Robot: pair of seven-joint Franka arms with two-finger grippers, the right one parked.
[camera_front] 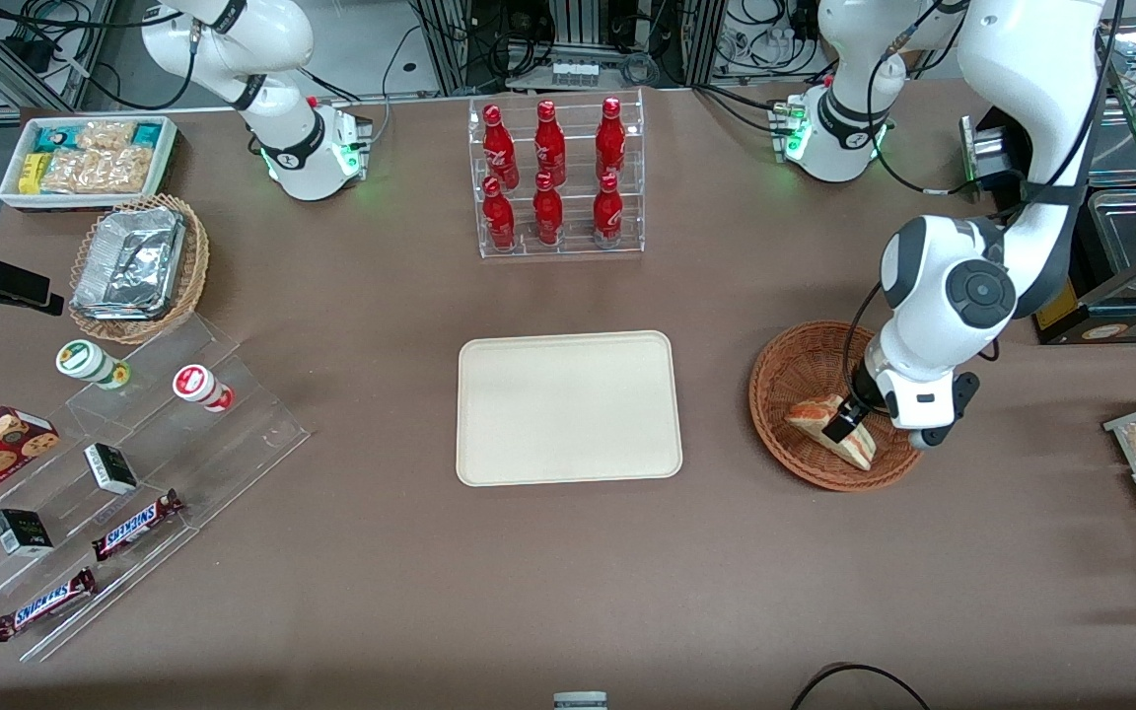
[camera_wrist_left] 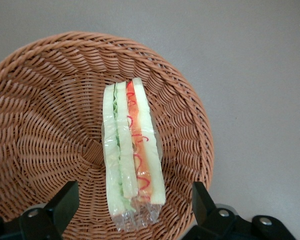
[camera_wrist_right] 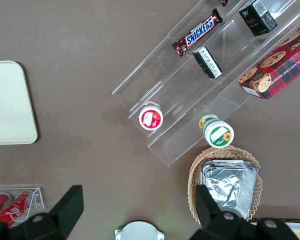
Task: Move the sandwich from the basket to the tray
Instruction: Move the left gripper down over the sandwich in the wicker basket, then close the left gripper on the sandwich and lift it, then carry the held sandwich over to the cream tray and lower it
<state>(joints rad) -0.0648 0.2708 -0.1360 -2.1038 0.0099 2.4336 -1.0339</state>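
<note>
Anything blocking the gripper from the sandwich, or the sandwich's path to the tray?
Nothing visible. The gripper is open right over the sandwich in the basket, a finger on each side, with nothing between. The tray lies beside the basket with only bare table between them, and nothing sits on it.

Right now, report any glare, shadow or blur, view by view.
Front view: even light, sharp; the arm shades part of the basket. Left wrist view: the sandwich wrap glints faintly, the open gripper fingers look soft. Right wrist view: glare on the foil containers.
</note>
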